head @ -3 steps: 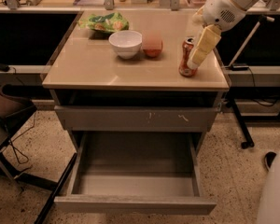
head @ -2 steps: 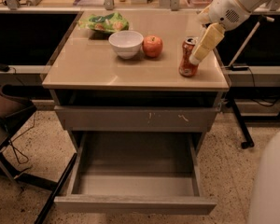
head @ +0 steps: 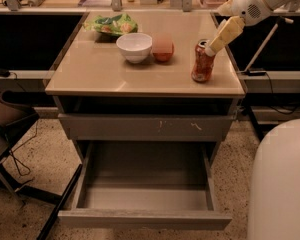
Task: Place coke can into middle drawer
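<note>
The coke can [head: 203,62] stands upright on the tan tabletop [head: 100,69], near its right edge. My gripper [head: 213,46] comes in from the upper right on the white arm. Its yellowish tip sits just above and to the right of the can's top. The middle drawer [head: 145,186] is pulled out below, with a bare grey floor and a plain front panel [head: 145,219].
A white bowl [head: 134,46], a red apple [head: 163,49] and a green chip bag [head: 110,24] lie on the table's back half. The upper drawer front [head: 145,126] with white scuffs is closed. A chair [head: 5,121] stands at left, my white body [head: 282,184] at lower right.
My gripper has moved a little way across, staying at about the same height. The can stands where it was.
</note>
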Controlling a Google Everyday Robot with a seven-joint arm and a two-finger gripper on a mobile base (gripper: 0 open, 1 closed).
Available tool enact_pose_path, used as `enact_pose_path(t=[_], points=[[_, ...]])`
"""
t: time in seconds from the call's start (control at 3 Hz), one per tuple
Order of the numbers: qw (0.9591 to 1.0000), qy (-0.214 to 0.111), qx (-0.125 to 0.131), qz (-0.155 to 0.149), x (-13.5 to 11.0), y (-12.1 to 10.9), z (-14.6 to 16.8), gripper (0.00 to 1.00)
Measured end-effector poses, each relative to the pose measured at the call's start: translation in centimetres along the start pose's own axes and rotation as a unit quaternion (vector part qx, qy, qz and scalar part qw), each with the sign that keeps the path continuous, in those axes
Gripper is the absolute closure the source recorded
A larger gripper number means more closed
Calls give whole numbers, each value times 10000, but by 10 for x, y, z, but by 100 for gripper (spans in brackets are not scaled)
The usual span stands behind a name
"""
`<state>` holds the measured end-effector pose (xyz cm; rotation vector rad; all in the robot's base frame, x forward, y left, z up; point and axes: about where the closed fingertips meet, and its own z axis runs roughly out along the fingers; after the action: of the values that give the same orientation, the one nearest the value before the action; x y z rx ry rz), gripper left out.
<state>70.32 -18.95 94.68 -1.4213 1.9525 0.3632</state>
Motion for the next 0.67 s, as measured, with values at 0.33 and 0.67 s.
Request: enact_pose_path(t=[0.33, 0.67], points=[[10000, 0, -1, 1, 0, 0, 0, 0], [9993, 34, -172, 333, 31, 1, 20, 0]])
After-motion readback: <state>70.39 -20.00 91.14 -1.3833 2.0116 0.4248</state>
